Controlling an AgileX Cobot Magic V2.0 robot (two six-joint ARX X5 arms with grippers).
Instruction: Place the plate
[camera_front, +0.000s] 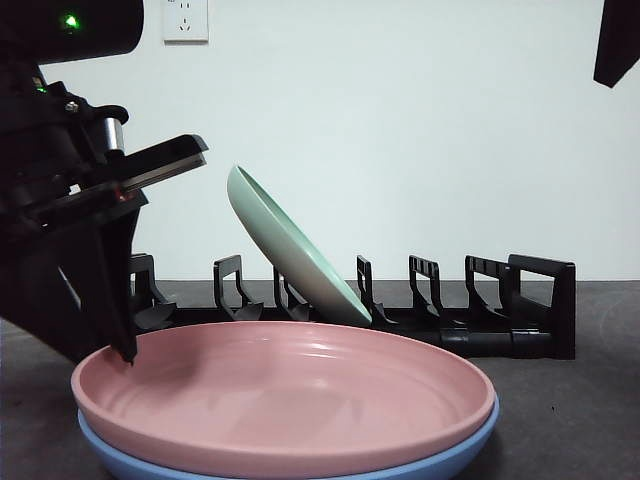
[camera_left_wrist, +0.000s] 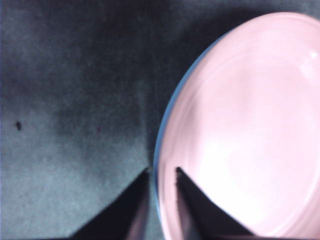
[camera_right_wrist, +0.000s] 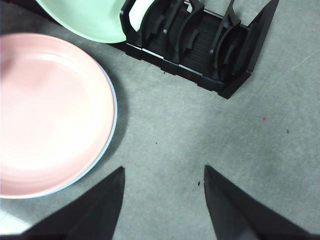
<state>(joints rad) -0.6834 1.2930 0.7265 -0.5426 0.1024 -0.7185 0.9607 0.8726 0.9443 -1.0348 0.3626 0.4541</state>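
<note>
A pink plate (camera_front: 290, 395) lies stacked on a blue plate (camera_front: 440, 462) at the front of the table. My left gripper (camera_left_wrist: 162, 172) reaches down at the stack's left rim (camera_front: 105, 365). One jaw stands inside the pink plate (camera_left_wrist: 240, 130) and the other outside it, closed narrowly on the rim. A pale green plate (camera_front: 290, 250) leans tilted in the black rack (camera_front: 480, 310) behind. My right gripper (camera_right_wrist: 164, 172) hangs open above bare table, to the right of the pink plate (camera_right_wrist: 50, 110), and holds nothing.
The rack (camera_right_wrist: 200, 45) has several free slots to the right of the green plate (camera_right_wrist: 85, 17). A dark grey mat (camera_right_wrist: 210, 125) covers the table. The waiting arm shows as a black tip (camera_front: 618, 40) in the top right corner. A white wall stands behind.
</note>
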